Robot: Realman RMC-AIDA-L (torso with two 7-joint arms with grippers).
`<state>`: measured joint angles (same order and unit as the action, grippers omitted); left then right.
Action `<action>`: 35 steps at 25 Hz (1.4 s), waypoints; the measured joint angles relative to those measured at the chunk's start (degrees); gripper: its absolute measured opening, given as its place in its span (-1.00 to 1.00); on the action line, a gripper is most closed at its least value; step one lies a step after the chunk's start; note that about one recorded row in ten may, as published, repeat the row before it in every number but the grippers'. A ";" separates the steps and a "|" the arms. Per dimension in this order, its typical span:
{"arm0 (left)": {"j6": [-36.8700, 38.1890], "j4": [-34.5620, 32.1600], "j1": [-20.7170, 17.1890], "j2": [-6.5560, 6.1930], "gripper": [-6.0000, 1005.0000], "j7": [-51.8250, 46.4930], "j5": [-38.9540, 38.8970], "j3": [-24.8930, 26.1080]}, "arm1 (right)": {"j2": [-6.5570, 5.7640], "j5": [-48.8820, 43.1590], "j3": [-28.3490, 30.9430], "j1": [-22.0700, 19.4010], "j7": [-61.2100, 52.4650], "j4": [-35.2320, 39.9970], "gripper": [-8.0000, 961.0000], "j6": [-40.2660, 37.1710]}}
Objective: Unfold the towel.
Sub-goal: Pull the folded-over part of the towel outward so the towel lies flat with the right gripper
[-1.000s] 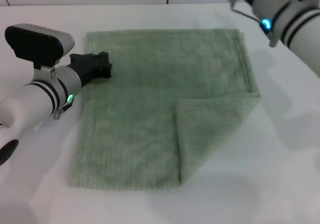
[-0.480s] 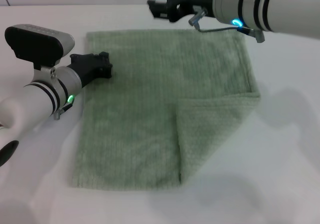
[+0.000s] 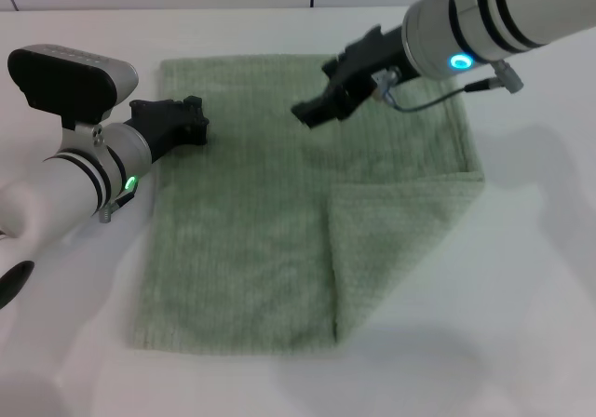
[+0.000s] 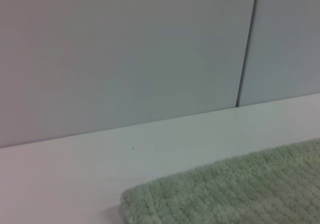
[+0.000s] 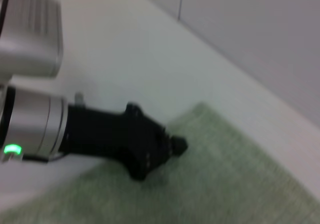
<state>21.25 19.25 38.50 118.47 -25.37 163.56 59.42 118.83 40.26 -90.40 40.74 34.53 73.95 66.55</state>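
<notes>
The pale green towel (image 3: 251, 203) lies flat on the white table (image 3: 521, 324), with its near right corner folded over as a flap (image 3: 400, 240). My left gripper (image 3: 194, 124) rests low at the towel's left edge near the far left corner, with its fingers together and nothing visibly between them. It also shows in the right wrist view (image 5: 172, 145), its tip at the towel's edge (image 5: 225, 184). My right gripper (image 3: 312, 112) hangs above the far middle of the towel, pointing towards the left gripper. The left wrist view shows the wall, bare tabletop and a towel corner (image 4: 225, 194).
A grey panelled wall (image 4: 150, 49) stands behind the table's far edge. Bare white tabletop (image 3: 74, 343) surrounds the towel on all sides. The right arm's cable (image 3: 438, 91) hangs over the towel's far right part.
My right arm has swung in from the far right, across the towel's far edge, and down over the far middle of the towel. The left gripper and the towel have not moved.
</notes>
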 joint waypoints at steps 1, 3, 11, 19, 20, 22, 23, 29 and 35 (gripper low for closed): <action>-0.01 0.03 0.00 0.00 -0.99 -0.01 0.00 0.00 | 0.00 0.01 0.37 0.70 0.60 -1.23 0.44 0.77; -0.02 0.23 0.00 -0.01 -0.99 -0.02 0.00 0.00 | 0.00 0.15 0.96 2.00 2.13 -3.80 0.44 2.12; -0.08 0.69 0.00 -0.09 -0.99 -0.07 0.00 0.00 | 0.00 0.42 1.20 5.22 6.15 -10.24 0.44 5.36; -0.08 0.70 -0.01 -0.13 -0.99 -0.05 0.00 0.00 | 0.11 0.54 0.44 6.46 7.29 -12.49 0.44 7.87; -0.08 0.70 -0.05 -0.17 -0.99 -0.05 0.00 0.00 | 0.13 0.55 0.43 6.61 7.35 -12.73 0.44 8.14; -0.08 0.70 -0.08 -0.17 -0.99 -0.03 0.00 0.00 | 0.15 0.67 0.42 6.69 7.62 -13.19 0.44 8.62; -0.08 0.70 -0.09 -0.17 -0.99 0.05 0.00 0.00 | 0.15 0.80 0.41 6.69 7.74 -13.40 0.44 8.75; -0.08 0.70 -0.10 -0.18 -0.99 0.23 0.00 0.00 | 0.23 1.91 0.40 7.64 8.72 -16.88 0.44 8.45; -0.06 0.70 -0.09 -0.18 -0.99 0.26 0.00 0.00 | 0.42 2.11 0.40 8.63 9.51 -20.11 0.44 6.73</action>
<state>21.19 19.95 38.40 118.30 -25.11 163.56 59.41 119.25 42.37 -90.00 49.37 44.04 53.83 73.28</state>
